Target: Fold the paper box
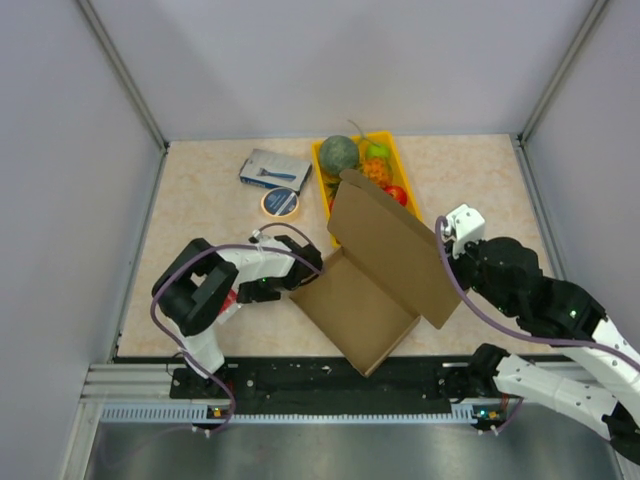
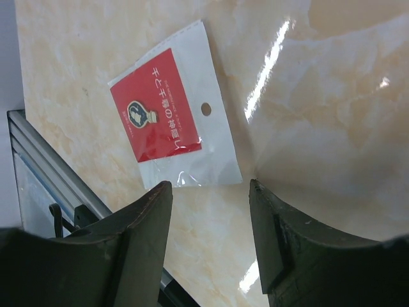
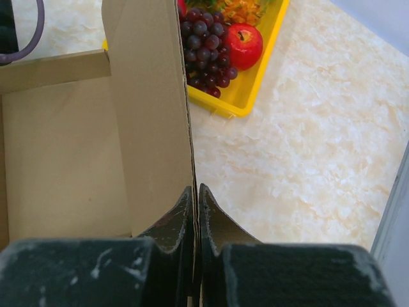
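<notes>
The paper box [image 1: 352, 312] is a brown cardboard sheet; its base lies flat at the table's front middle and its lid panel [image 1: 392, 250] stands tilted up over it. My right gripper [image 1: 446, 258] is shut on the lid panel's right edge; in the right wrist view [image 3: 195, 189] the thin cardboard panel [image 3: 150, 115] runs between the closed fingers. My left gripper [image 1: 308, 265] sits at the box's left corner, open and empty. In the left wrist view [image 2: 211, 192] a red-and-white packet shows on the table just ahead of its fingers, and the box is not in that view.
A yellow fruit tray [image 1: 318, 178] with a melon, grapes and an apple stands behind the box and also shows in the right wrist view [image 3: 250, 96]. A blue-grey packet [image 1: 275, 168] and a tape roll [image 1: 282, 203] lie back left. A red-and-white packet [image 2: 166, 121] lies near the front rail.
</notes>
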